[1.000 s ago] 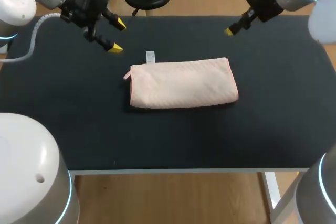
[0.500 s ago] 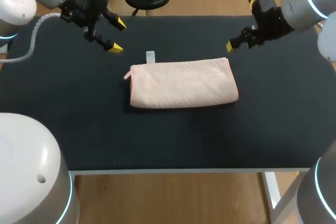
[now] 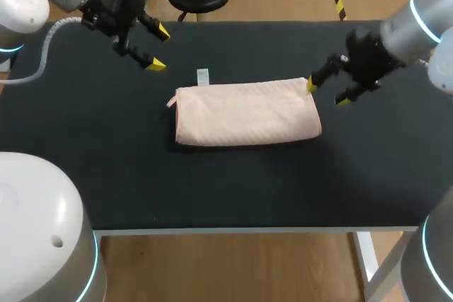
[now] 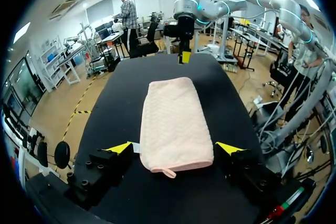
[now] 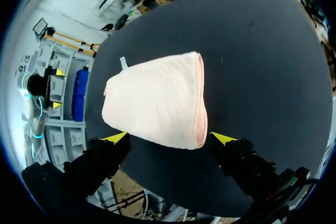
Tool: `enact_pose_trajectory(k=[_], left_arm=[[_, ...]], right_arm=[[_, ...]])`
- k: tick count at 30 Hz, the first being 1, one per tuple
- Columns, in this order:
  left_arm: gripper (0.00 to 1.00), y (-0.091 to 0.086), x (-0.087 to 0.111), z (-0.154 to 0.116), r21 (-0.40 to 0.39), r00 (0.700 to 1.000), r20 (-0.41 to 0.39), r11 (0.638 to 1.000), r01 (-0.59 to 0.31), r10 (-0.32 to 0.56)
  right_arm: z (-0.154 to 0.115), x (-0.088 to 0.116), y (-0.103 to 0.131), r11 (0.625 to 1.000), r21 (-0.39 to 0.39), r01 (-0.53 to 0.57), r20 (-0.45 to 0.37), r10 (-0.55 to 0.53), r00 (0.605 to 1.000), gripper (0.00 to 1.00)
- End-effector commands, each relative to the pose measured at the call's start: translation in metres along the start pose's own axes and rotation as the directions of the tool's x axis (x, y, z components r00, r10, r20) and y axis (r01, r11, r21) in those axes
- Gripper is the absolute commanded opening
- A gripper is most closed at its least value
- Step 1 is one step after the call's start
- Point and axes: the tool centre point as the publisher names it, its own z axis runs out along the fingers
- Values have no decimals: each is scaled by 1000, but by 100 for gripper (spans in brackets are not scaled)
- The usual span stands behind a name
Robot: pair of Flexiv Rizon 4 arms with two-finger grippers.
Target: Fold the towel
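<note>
Spread right pincer (image 3: pixel 326 94) at towel (image 3: pixel 246 112) end

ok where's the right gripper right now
In the head view, the right gripper sits open right of the middle, just off the right end of the folded pink towel, with one yellow tip by its far right corner.

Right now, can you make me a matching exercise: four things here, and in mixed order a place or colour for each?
1 towel
2 label
3 left fingers
4 right fingers

A open, at the towel's right end
B pink, folded
C open, away past the towel's far left corner
D white, by the towel's far edge

Pairs: 1-B, 2-D, 3-C, 4-A
</note>
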Motion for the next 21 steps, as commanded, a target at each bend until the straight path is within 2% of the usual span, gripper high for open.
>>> enact_pose_trajectory(k=[1,11,16,21], left_arm=[[100,1,1,1,3,1000,3,1000,-2,2],[100,1,1,1,3,1000,3,1000,-2,2],[100,1,1,1,3,1000,3,1000,-2,2],[100,1,1,1,3,1000,3,1000,-2,2]], right_arm=[[22,-12,12,997,73,-29,-22,30,999,100],[50,-24,16,995,101,5,-53,0,999,100],[61,-32,18,996,91,13,-60,-8,998,100],[67,-31,23,997,63,52,-89,-47,995,100]])
